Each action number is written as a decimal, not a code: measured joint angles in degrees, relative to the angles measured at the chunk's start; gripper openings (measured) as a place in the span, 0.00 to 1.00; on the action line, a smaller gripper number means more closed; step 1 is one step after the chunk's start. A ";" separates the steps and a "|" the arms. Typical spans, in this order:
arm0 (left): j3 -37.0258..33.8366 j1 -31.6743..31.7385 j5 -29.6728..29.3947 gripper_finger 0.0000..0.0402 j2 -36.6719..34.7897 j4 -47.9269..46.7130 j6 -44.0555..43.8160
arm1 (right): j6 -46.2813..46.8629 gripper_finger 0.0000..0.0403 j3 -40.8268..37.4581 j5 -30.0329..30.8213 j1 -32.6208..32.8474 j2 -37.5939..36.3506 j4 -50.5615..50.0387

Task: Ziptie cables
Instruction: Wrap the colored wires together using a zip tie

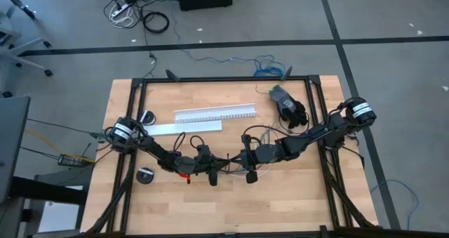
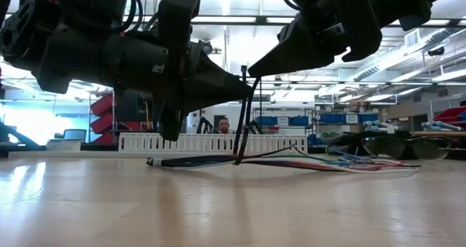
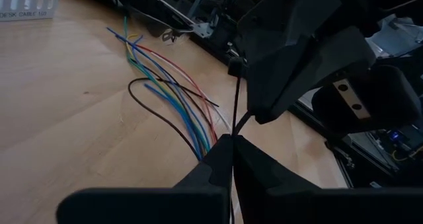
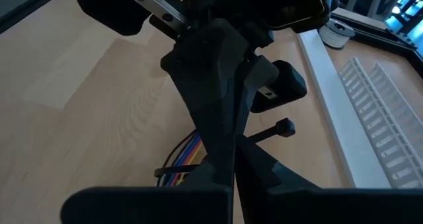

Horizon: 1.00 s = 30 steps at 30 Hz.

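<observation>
Ziptie [image 2: 244, 119]: looped around cables [image 2: 291, 162], pinched by left gripper [image 2: 244, 87] and right gripper [image 2: 251, 73], both pressed together. Loop not yet cinched tight; tightening judged outstanding.

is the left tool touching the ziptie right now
Touching. In the left wrist view the left tool is shut with the thin black ziptie pinched at its tips, the strip rising straight out from between them.

Workshop or lab: behind the wooden table [image 2: 218, 203] stand blue storage bins [image 2: 342, 119] on shelving, beneath ceiling strip lights [image 2: 437, 75].
</observation>
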 joint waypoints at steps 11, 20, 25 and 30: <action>0.00 0.00 -0.02 0.08 0.00 -0.12 0.20 | 0.02 0.00 0.00 -0.37 0.00 0.00 0.00; 0.00 0.02 -0.02 0.13 0.00 -0.18 0.22 | 0.04 0.00 0.00 -0.37 0.00 0.00 0.09; 0.17 0.02 0.25 0.13 0.00 -0.05 0.23 | 0.03 0.00 0.00 -0.37 0.00 0.00 0.22; 2.52 0.02 1.85 0.13 0.00 -1.46 2.68 | 0.04 0.00 0.00 -0.43 0.04 0.00 0.33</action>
